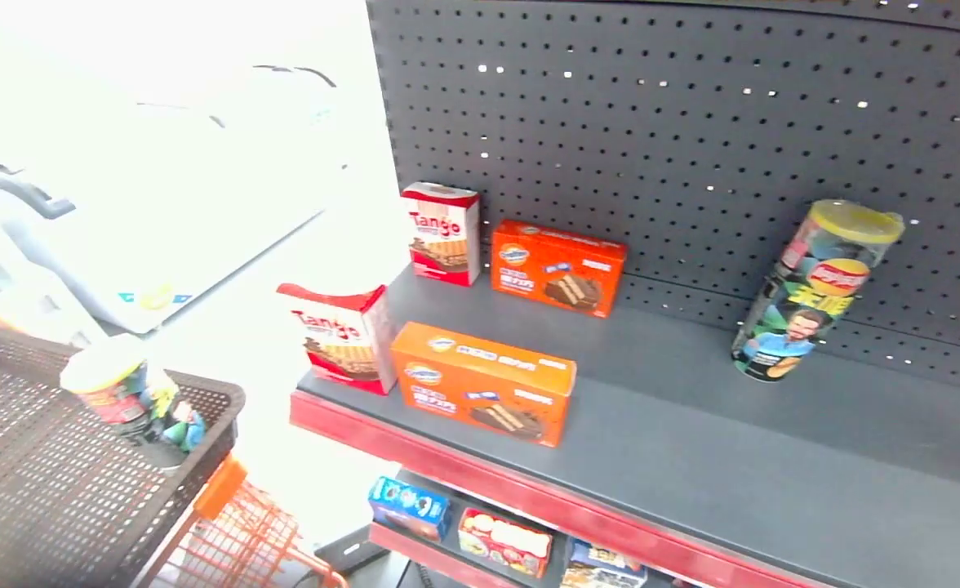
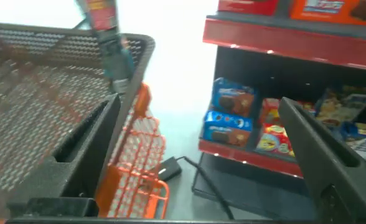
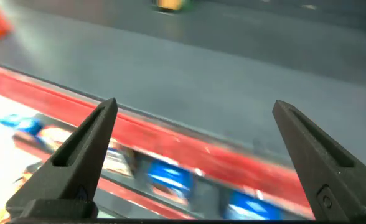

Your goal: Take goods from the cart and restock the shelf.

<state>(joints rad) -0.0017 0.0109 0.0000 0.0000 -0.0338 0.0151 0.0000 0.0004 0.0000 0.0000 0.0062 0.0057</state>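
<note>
A chip can with a pale yellow lid [image 1: 125,392] stands in the dark mesh cart basket [image 1: 31,474] at the lower left; it is the blurred can [image 2: 108,37] in the left wrist view. A matching can [image 1: 815,290] leans against the pegboard on the grey shelf [image 1: 692,425]. Two red-white wafer boxes [image 1: 341,336] [image 1: 444,232] and two orange cake boxes [image 1: 484,382] [image 1: 557,266] stand on the shelf's left part. My left gripper [image 2: 201,155] is open beside the basket, nothing between its fingers. My right gripper [image 3: 198,162] is open at the shelf's red front edge [image 3: 170,140].
The cart's orange wire frame [image 1: 235,539] sits below the basket. A lower shelf holds blue and red snack packs [image 1: 496,535]. A dark pegboard [image 1: 692,122] backs the shelf. The shelf's middle and right front are bare grey surface. A cable lies on the floor [image 2: 201,180].
</note>
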